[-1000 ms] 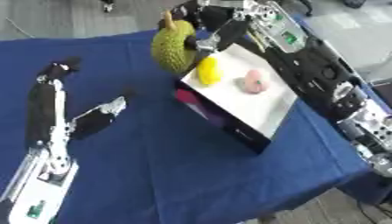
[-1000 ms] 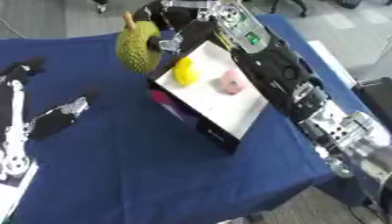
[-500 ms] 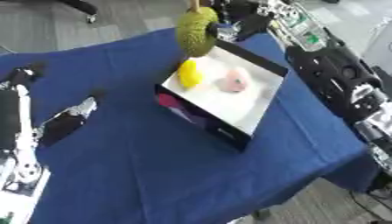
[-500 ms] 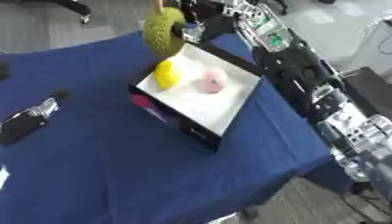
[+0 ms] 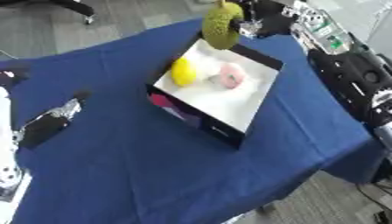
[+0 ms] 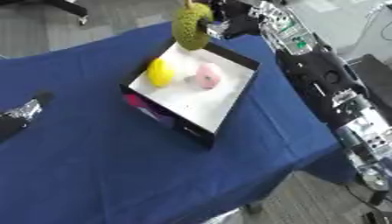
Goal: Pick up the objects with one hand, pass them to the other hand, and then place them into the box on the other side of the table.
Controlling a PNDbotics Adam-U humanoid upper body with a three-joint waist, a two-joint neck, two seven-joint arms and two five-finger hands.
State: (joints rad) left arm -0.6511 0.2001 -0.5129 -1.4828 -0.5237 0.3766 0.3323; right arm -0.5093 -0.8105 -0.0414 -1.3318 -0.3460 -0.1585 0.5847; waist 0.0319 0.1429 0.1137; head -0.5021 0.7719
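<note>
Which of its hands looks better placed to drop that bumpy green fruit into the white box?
The right hand. It already grips the green fruit above the far corner of the box, beside the yellow and pink pieces. The left hand is held above the blue cloth, away from the box.

Box (image 5: 229, 98) right of centre on table (image 5: 115, 166), two objects (image 5: 183, 72) inside

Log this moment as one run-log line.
right hand: holds green spiky fruit above box | in box: yellow fruit, pink fruit | left hand: idle
</note>
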